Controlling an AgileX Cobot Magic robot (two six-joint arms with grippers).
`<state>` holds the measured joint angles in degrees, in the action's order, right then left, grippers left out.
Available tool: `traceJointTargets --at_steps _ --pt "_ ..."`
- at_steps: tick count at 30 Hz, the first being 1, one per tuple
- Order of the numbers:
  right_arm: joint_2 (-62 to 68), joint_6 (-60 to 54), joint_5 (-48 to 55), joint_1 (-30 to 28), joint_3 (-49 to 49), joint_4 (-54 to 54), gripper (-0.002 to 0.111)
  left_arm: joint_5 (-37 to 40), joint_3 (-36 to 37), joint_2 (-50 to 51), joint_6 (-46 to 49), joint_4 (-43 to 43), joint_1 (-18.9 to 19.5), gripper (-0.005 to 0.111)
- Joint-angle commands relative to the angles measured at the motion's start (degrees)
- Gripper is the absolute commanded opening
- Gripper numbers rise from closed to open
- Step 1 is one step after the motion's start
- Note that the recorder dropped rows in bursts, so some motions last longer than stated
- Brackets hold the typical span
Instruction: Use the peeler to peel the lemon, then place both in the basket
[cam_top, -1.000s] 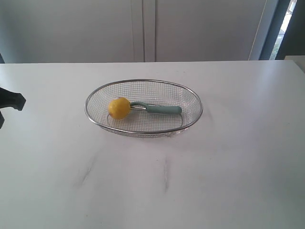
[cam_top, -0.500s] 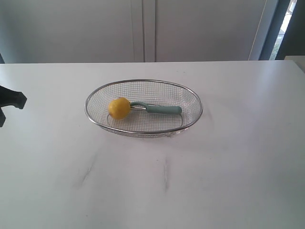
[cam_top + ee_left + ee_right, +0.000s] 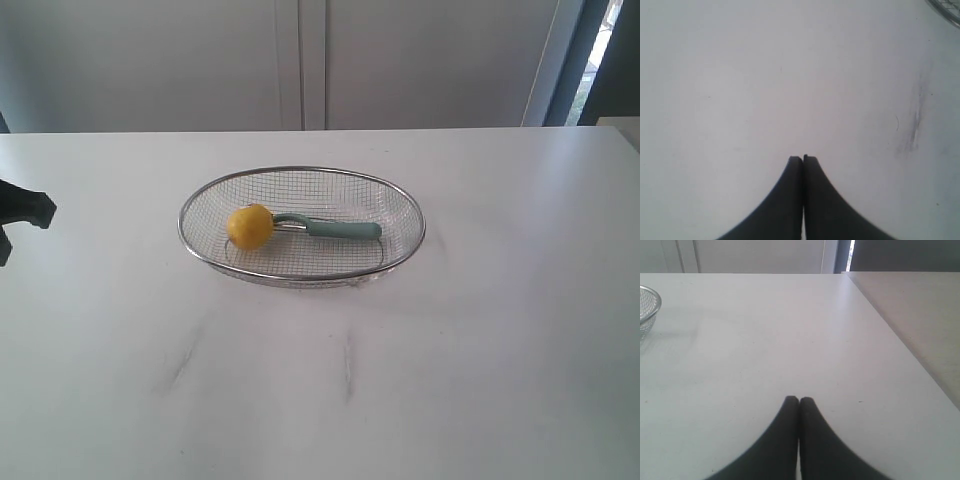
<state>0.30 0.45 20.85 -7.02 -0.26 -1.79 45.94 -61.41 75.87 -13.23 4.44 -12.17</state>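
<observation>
- Only the right gripper has moved since the earlier frame, lower now. In the exterior view the basket (image 3: 300, 169) holds the lemon (image 3: 249, 226) at its left, with the peeler (image 3: 340, 229) just beside it to the right.
- Left wrist view: left gripper (image 3: 803, 158) pressed together, empty — well apart from the basket.
- Right wrist view: right gripper (image 3: 799, 400) likewise closed on nothing.

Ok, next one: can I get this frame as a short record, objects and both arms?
lemon: in the basket, at the peeler's head
peeler: lying flat in the basket, handle pointing away from the lemon
basket: on the white table
left gripper: jaws shut, empty, over the table, apart from the basket
right gripper: jaws shut, empty, over the table, apart from the basket
peel: cannot tell if removed
</observation>
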Motion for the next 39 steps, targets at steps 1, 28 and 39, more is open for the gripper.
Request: traceJointTargets --at_steps 1,28,39 --pt "-0.3 -0.45 -1.17 -0.5 0.26 -0.38 0.0 0.56 0.33 -0.55 -0.5 0.06 0.05 0.0" --pt "-0.3 -0.45 -1.17 -0.5 0.26 -0.38 0.0 0.56 0.33 -0.55 -0.5 0.06 0.05 0.0" --pt "-0.3 -0.45 -1.17 -0.5 0.26 -0.38 0.0 -5.96 1.34 -6.38 0.84 1.86 0.15 0.0"
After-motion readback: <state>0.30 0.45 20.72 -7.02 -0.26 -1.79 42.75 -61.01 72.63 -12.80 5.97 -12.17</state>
